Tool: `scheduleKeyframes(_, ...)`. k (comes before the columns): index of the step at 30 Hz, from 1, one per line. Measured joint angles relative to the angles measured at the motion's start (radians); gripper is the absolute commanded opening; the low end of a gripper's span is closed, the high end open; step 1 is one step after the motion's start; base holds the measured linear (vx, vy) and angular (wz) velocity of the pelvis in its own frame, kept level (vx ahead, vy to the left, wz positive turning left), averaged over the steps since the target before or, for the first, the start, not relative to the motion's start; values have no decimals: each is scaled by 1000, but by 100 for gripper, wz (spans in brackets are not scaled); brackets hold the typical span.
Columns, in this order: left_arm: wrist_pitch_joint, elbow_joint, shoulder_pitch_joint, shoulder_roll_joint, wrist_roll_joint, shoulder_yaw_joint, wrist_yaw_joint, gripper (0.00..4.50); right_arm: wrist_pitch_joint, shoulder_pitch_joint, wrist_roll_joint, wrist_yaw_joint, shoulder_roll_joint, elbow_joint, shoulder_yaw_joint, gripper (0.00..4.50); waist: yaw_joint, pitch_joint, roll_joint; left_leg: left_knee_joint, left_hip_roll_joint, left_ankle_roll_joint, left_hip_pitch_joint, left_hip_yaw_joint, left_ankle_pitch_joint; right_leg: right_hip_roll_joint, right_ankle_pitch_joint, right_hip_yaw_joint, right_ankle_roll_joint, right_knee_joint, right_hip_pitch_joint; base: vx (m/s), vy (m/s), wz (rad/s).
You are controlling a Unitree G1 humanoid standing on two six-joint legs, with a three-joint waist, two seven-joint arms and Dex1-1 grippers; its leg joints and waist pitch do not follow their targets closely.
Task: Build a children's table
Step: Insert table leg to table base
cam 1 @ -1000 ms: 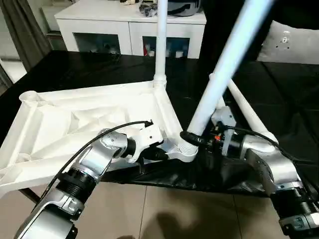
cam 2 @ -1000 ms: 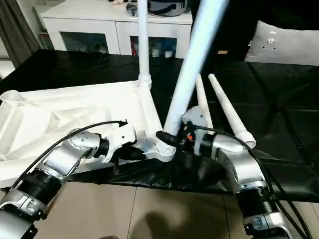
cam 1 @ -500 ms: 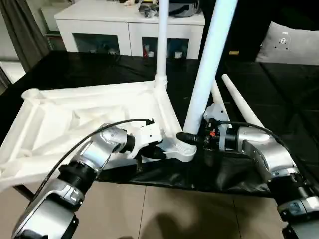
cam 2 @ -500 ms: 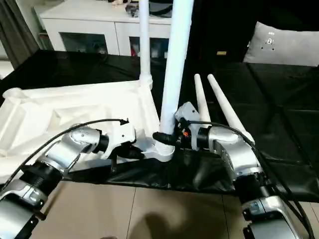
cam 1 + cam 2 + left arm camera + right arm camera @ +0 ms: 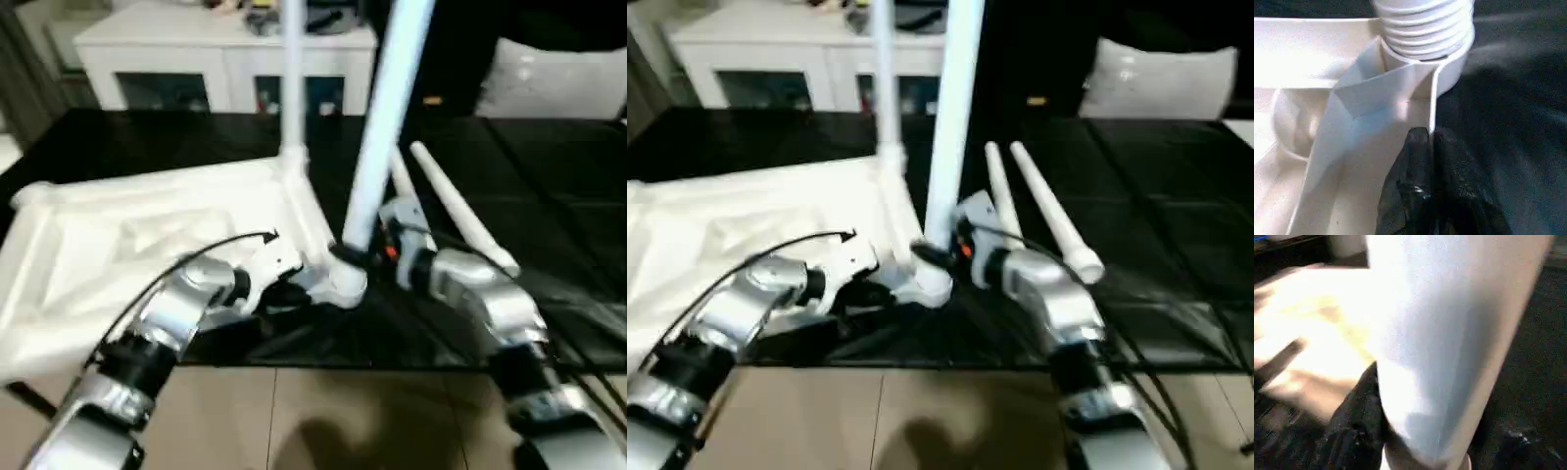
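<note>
White plastic tabletop, ribbed underneath, is laid upside down at the black-covered worktable's near edge. A smooth tapered leg is clasped at its ridged base by the right gripper, over the near corner socket. The left gripper, clenched, is pinched on the top's thin rim. Another leg is stood at the far corner; two spare legs are laid alongside.

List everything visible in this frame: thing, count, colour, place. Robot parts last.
Table top: one, white, upside down on the worktable, ribs up.
Standing legs: two, white; far leg in the far corner socket, near leg at the near corner socket.
Loose legs: two, white, lying side by side to the right of the top.
Worktable: one, black-covered.
Cabinet: one, white, behind the worktable.
Cushion: one, pale, back right.
Left gripper: black, shut, at the top's rim by the near socket.
Right gripper: black, around the near leg's base.
</note>
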Motion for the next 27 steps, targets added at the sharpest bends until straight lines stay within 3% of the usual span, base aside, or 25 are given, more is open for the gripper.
scheduleKeyframes(1,23,-9,3,-25,0,2,29,0,-7,-17,-8,-41,13,29,-6,186,-2,3,4,-3,2,0,-1,-3,0,0,-10,-5,7,-1,11,0,0,0)
scheduleKeyframes(2,46,-15,4,-55,1,2,66,0,-15,-36,-21,-87,26,62,-13,186,0,5,1,-5,2,0,-3,-3,0,2,-42,7,11,32,6,0,0,0)
scheduleKeyframes(4,77,-21,7,-92,9,2,119,0,-28,-63,-37,-146,51,113,-23,186,10,5,-30,-7,-9,-1,14,18,0,-1,-55,52,4,67,-7,35,-27,11)
scheduleKeyframes(5,99,-35,9,-117,25,-2,149,0,-30,-83,-44,-183,60,144,-26,186,18,7,-45,9,-16,-13,24,20,-17,-3,-55,58,5,70,-17,76,-61,-4)
scheduleKeyframes(6,109,-49,10,-126,35,-8,162,0,-30,-97,-52,-200,65,160,-25,186,34,9,-43,26,-15,-8,21,10,-40,-6,-55,51,6,70,-18,76,-61,-4)
scheduleKeyframes(7,117,-62,10,-131,38,-13,166,0,-32,-103,-60,-215,68,165,-25,186,47,6,-32,23,-13,-3,13,-7,-42,-9,-55,34,6,68,-15,82,-1,-25)
scheduleKeyframes(8,128,-79,10,-135,42,-20,179,0,-38,-107,-71,-227,71,169,-25,186,57,8,-24,20,-8,-14,10,-10,-31,-10,-55,21,6,63,-16,86,18,-7)
scheduleKeyframes(9,127,-84,10,-135,43,-25,185,0,-46,-111,-78,-232,73,172,-25,186,56,7,-21,17,-1,-15,9,-11,-31,-6,-54,17,6,53,-15,86,18,-7)
scheduleKeyframes(11,85,-83,10,-111,52,-38,189,0,-76,-111,-89,-229,77,173,-24,186,54,5,-22,9,4,-19,2,-8,-28,3,-44,21,-2,35,-15,0,0,0)
scheduleKeyframes(12,64,-82,10,-94,51,-42,184,0,-93,-106,-87,-218,78,172,-24,186,54,5,-24,10,2,-20,-3,-4,-25,1,-27,26,-5,35,-16,0,0,0)
scheduleKeyframes(14,30,-82,13,-73,51,-47,171,0,-123,-92,-80,-197,78,167,-27,186,56,5,-25,10,-1,-21,0,1,-25,0,-8,36,-3,37,-18,0,0,0)
scheduleKeyframes(16,-27,-78,16,-40,52,-51,152,0,-141,-85,-66,-174,70,156,-37,186,59,5,-26,1,-1,-22,-2,3,-25,0,-13,36,0,37,-22,25,-14,1)
scheduleKeyframes(19,-132,-66,17,11,52,-52,104,0,-169,-50,-5,-122,69,115,-79,186,68,5,-25,-6,1,-20,-12,4,-17,2,-14,35,-10,42,-36,0,0,0)
scheduleKeyframes(21,-250,-30,7,52,50,-66,63,0,-170,9,77,-45,65,50,-137,186,77,5,-25,-6,1,-18,-18,4,-17,2,-20,35,-13,49,-45,0,0,0)
scheduleKeyframes(23,-322,5,-11,79,50,-66,40,0,-170,41,130,15,58,8,-161,186,82,5,-25,-4,2,-18,-25,4,-16,1,-22,36,-14,58,-58,32,-13,1)
scheduleKeyframes(27,-383,64,-38,93,47,-66,2,0,-163,60,195,71,26,-34,-207,186,89,5,-25,-1,4,-17,-29,5,-16,1,-25,35,-19,66,-63,0,0,0)
